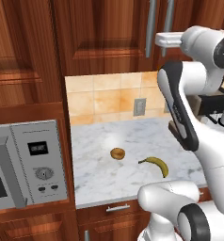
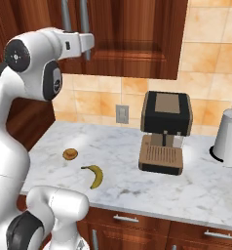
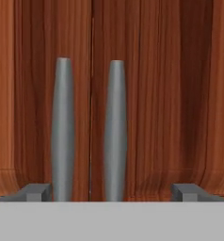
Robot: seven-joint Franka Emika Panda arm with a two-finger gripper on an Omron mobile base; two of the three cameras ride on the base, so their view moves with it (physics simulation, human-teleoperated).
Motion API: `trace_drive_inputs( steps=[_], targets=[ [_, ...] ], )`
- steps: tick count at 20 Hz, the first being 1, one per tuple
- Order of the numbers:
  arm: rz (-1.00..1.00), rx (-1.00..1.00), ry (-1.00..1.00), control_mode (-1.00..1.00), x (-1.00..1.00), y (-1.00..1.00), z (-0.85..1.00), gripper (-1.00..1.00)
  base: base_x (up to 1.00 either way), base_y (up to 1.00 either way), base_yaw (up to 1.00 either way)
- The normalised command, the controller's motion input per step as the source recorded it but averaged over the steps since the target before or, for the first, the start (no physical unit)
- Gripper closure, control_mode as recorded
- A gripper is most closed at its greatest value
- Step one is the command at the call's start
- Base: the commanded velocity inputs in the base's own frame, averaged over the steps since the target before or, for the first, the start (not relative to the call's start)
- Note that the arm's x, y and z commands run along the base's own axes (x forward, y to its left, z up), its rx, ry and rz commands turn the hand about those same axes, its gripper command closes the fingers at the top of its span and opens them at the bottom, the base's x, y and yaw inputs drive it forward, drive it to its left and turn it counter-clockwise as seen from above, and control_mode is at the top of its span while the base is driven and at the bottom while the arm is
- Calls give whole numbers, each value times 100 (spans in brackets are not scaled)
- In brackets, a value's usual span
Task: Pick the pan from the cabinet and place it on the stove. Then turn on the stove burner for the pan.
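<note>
The cabinet (image 1: 100, 33) is a reddish-brown wall unit above the counter, and its doors (image 3: 161, 108) are closed. Two long steel bar handles (image 3: 63, 127) (image 3: 115, 127) stand side by side at the seam between the doors. My gripper (image 3: 113, 192) faces the doors close up and is open, with both handles between its fingertips (image 3: 36, 191) and nothing held. In the base views my white hand (image 1: 169, 38) (image 2: 81, 43) reaches up to the handles (image 1: 151, 23) (image 2: 67, 14). The pan is hidden. The stove is out of view.
A banana (image 1: 156, 164) (image 2: 93, 176) and a small round brown item (image 1: 117, 153) (image 2: 70, 154) lie on the marble counter (image 1: 109, 179). A coffee machine (image 2: 165, 132) and a paper towel roll (image 2: 230, 136) stand to the right. A microwave (image 1: 24, 169) sits at the left.
</note>
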Motion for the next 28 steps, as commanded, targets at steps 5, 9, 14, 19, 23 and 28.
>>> trace_drive_inputs(
  steps=[5, 9, 14, 19, 23, 28],
  targets=[
    [1, 0, 15, -100, 44, 0, 0, -100, 0, 0, 0],
    [5, 0, 12, -100, 33, -20, 0, -100, 0, 0, 0],
    [3, 2, 10, -100, 40, -22, 9, -100, 0, 0, 0],
    [0, 0, 4, -100, 21, 0, 1, -100, 0, 0, 0],
    [0, 0, 0, -100, 13, 0, 0, -100, 0, 0, 0],
    [0, 0, 0, -100, 19, 3, 0, -100, 0, 0, 0]
  ],
)
